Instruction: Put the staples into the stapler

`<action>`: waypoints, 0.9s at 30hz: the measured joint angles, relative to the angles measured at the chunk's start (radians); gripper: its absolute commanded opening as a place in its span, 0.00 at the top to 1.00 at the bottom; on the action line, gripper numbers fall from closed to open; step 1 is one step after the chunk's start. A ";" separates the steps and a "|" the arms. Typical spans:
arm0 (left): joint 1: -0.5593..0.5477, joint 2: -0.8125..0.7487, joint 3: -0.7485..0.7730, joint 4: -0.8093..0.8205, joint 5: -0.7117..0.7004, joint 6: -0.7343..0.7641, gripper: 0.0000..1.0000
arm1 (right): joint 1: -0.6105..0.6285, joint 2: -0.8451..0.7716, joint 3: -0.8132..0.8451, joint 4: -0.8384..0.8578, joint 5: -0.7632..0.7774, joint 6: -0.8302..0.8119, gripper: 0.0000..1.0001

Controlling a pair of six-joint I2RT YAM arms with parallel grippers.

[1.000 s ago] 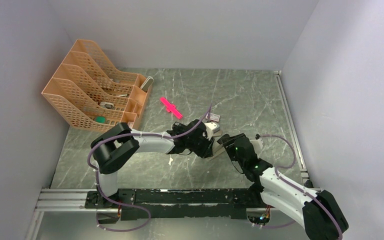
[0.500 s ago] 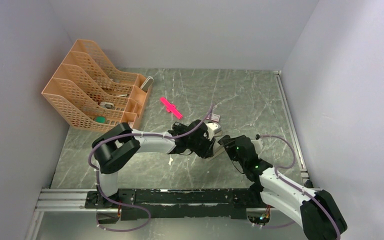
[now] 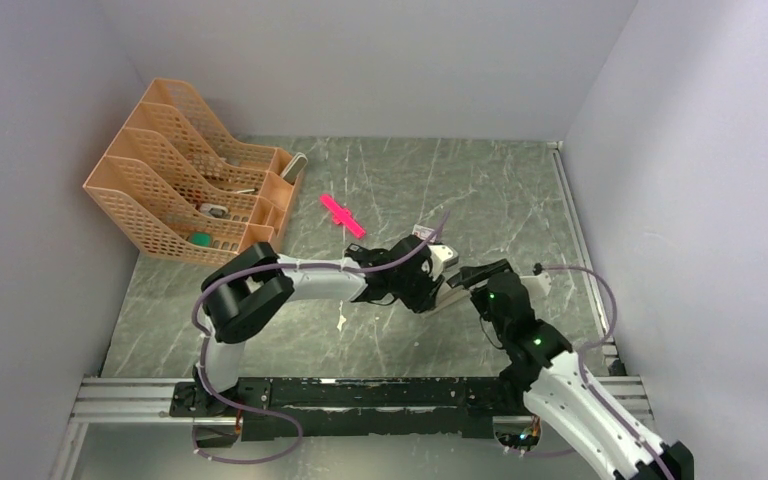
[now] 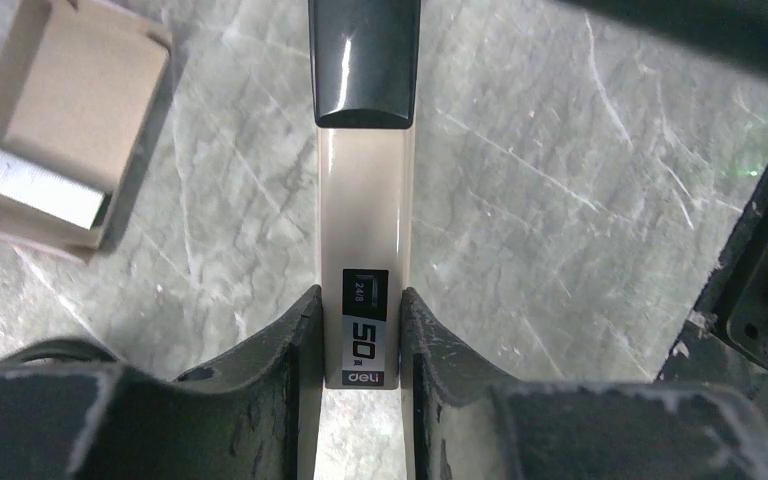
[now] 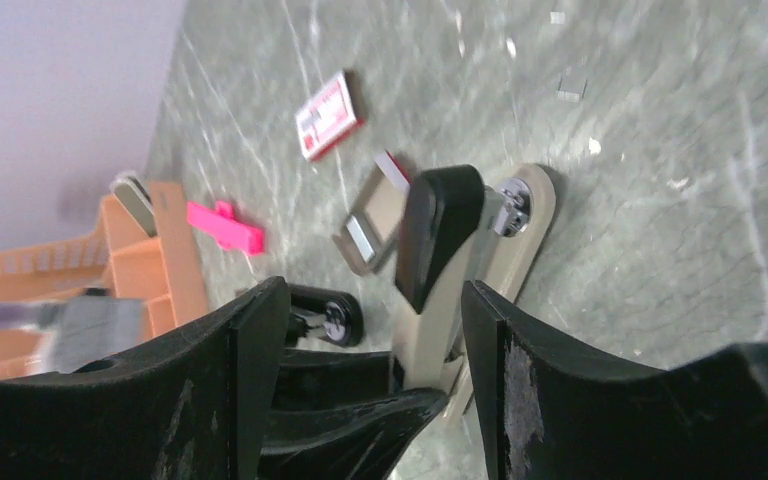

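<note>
Grips long beige plastic stapler (image 4: 365, 200) w/ glossy dark cap by its labelled end in left gripper (image 4: 360, 310), jaws closed tight on both sides, prob. to brace it over grey marbled tabletop (image 4: 580, 200) while top gets opened. Holds right gripper (image 5: 372, 295) near, aimed at stapler, jaws part open w/ nothing gripped, apparently free to work lid or fetch. Leaves short silvery strip of staples (image 4: 40, 187) in open brown card tray (image 4: 90, 90) just beside stapler, untouched, handy for pickup, w/ small white red-printed box (image 5: 328, 115) farther off.

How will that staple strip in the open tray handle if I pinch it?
The staple strip looks thin, so probably light and brittle. Its smooth metal may slip. The shallow cardboard tray would likely slide along.
</note>
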 measured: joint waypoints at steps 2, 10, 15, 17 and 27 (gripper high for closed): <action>0.000 0.019 0.031 -0.013 -0.005 0.024 0.92 | 0.000 -0.062 0.040 -0.080 0.045 -0.018 0.33; -0.011 0.151 0.234 -0.066 -0.050 0.147 0.83 | 0.000 -0.365 0.241 -0.197 0.243 -0.214 0.33; -0.022 0.229 0.352 -0.087 -0.103 0.220 0.64 | 0.000 -0.530 0.271 -0.152 0.280 -0.383 0.28; -0.026 0.243 0.377 -0.097 -0.116 0.246 0.58 | 0.000 -0.529 0.290 -0.146 0.277 -0.442 0.28; -0.032 0.135 0.345 -0.129 -0.147 0.330 0.37 | 0.000 -0.529 0.290 -0.077 0.158 -0.648 0.28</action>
